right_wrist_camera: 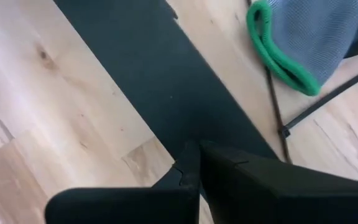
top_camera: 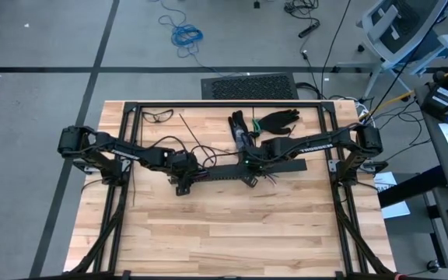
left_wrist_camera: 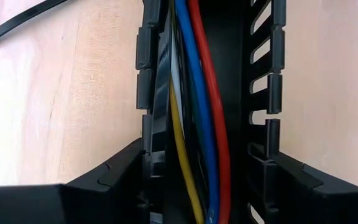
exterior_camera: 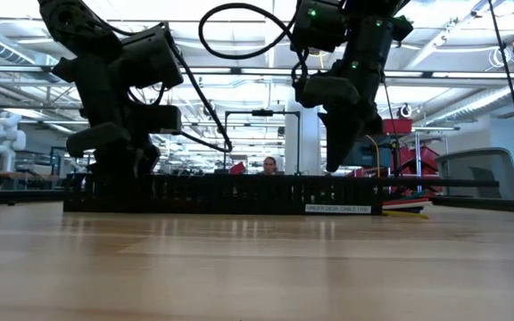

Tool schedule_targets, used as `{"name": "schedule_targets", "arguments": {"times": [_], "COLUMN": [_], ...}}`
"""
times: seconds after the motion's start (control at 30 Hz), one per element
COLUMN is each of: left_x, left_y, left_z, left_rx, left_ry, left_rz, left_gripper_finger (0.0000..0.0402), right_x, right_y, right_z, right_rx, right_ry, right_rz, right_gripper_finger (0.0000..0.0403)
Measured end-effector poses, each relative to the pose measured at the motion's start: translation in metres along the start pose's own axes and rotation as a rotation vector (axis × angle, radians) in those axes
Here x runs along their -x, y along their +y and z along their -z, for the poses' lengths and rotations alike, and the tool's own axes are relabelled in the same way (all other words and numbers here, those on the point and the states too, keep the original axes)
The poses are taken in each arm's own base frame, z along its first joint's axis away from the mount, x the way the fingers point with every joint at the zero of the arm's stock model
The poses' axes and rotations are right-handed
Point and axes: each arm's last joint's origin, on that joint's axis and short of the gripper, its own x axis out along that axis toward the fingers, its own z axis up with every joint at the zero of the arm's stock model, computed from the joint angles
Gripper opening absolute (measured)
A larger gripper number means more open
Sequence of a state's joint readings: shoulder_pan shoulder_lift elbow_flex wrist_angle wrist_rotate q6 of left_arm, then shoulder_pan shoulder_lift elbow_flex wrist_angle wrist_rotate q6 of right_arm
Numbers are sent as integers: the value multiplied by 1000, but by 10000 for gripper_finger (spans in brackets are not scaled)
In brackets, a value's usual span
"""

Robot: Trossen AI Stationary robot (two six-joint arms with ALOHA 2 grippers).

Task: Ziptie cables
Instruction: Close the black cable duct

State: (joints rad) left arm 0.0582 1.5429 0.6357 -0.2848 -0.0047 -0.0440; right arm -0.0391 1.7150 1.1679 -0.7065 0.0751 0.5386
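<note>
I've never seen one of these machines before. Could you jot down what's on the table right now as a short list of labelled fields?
Surface: wooden table
Long black slotted rail: lies across the middle of the table
Cables: red, blue, white and yellow wires running along inside the rail
Left tool: open, its fingers on either side of the rail at its left end
Right tool: shut, holding nothing, above the rail near its middle
Glove: dark, lying near the table's far edge
Zipties: thin dark strips behind the rail
</note>
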Motion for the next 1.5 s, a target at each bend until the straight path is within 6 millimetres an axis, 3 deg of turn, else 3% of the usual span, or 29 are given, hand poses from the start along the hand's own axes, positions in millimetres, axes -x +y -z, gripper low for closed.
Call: {"name": "schedule_targets", "arguments": {"times": [0.4,0.97,1.27,1.5], "left_x": [0,0,10,12], "left_y": [0,0,0,3], "left_z": [0,-1,-6,-4], "left_rx": [2,2,5,99], "left_ry": [-6,-9,-25,12], "left_rz": [-1,-4,15,37], "left_gripper_finger": [251,251,252,293], "right_x": [-24,-29,-28,-28], "right_y": [9,16,18,19], "right_z": [-8,-17,-18,-18], "right_rx": [-35,-72,-55,-53], "right_ry": [-26,-112,-126,-130], "right_rz": [-51,-140,-148,-153], "right_gripper_finger": [0,0,2,29]}}
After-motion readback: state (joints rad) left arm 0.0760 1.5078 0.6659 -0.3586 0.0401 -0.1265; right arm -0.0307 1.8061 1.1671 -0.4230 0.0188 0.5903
